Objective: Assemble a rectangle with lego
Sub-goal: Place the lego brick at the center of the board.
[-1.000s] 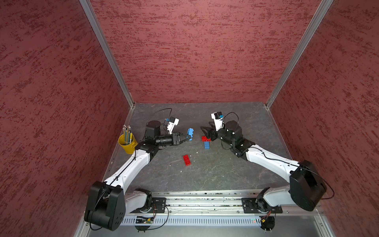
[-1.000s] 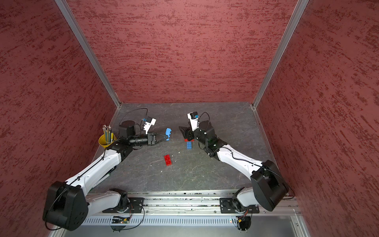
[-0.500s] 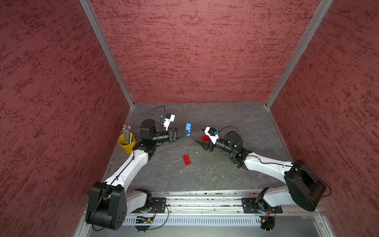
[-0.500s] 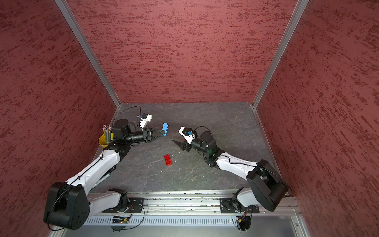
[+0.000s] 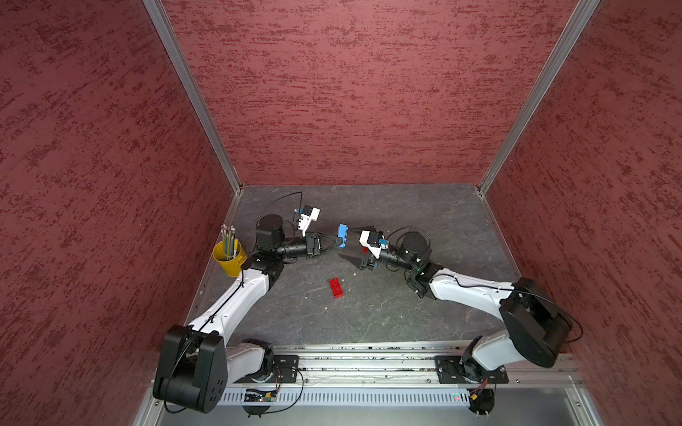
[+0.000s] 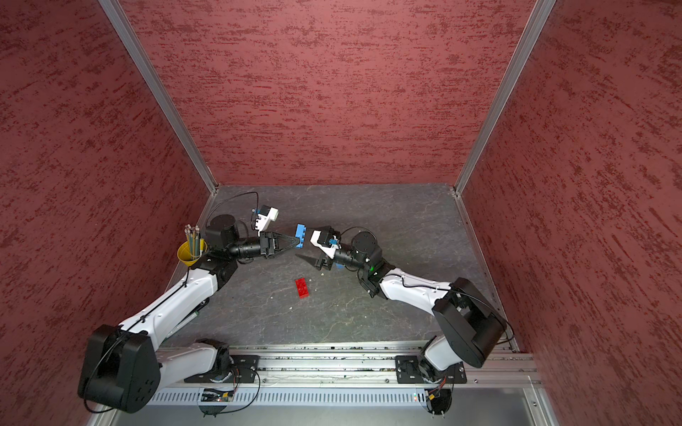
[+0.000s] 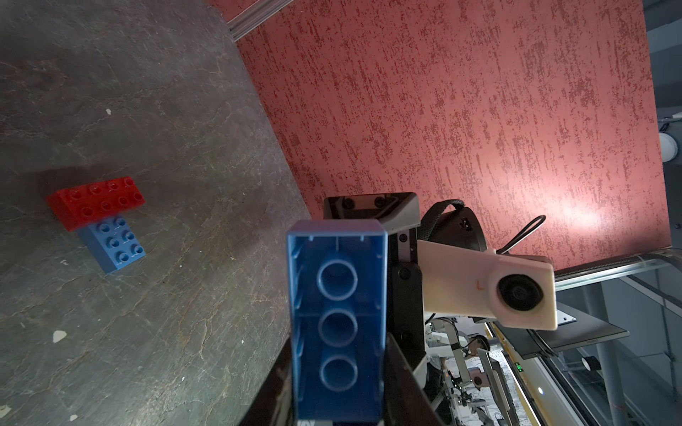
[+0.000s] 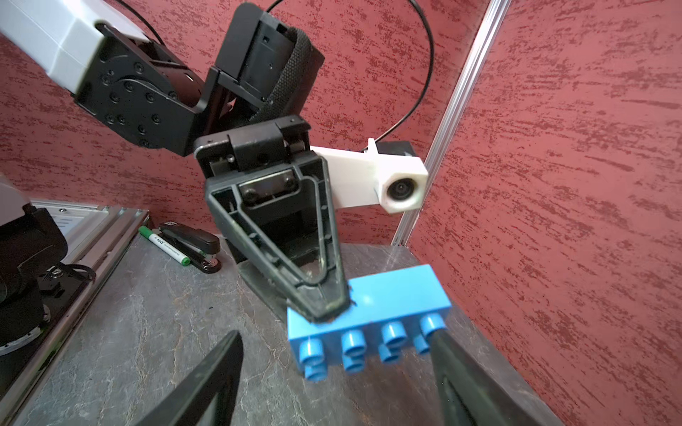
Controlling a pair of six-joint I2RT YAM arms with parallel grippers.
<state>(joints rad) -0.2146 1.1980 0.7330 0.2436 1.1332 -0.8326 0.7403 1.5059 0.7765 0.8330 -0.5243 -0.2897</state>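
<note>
Blue lego (image 5: 343,233) between tips of left pincer (image 5: 338,240)

- The left arm (image 5: 236,298) rises from its base at the lower left of both top views. Its elbow is bent and its forearm reaches toward the middle of the frame.
- The left gripper (image 5: 340,240) points right, toward the other arm. Its jaws are pinched on one end of a blue brick (image 5: 343,236), which it holds clear of the floor.
- The right arm (image 5: 468,291) comes in from the lower right, with its forearm low and its wrist turned left.
- The right gripper (image 5: 346,242) faces the left one with its jaws spread wide. In the right wrist view they stand either side of the brick's studded face, and one is just at the brick's end.
</note>
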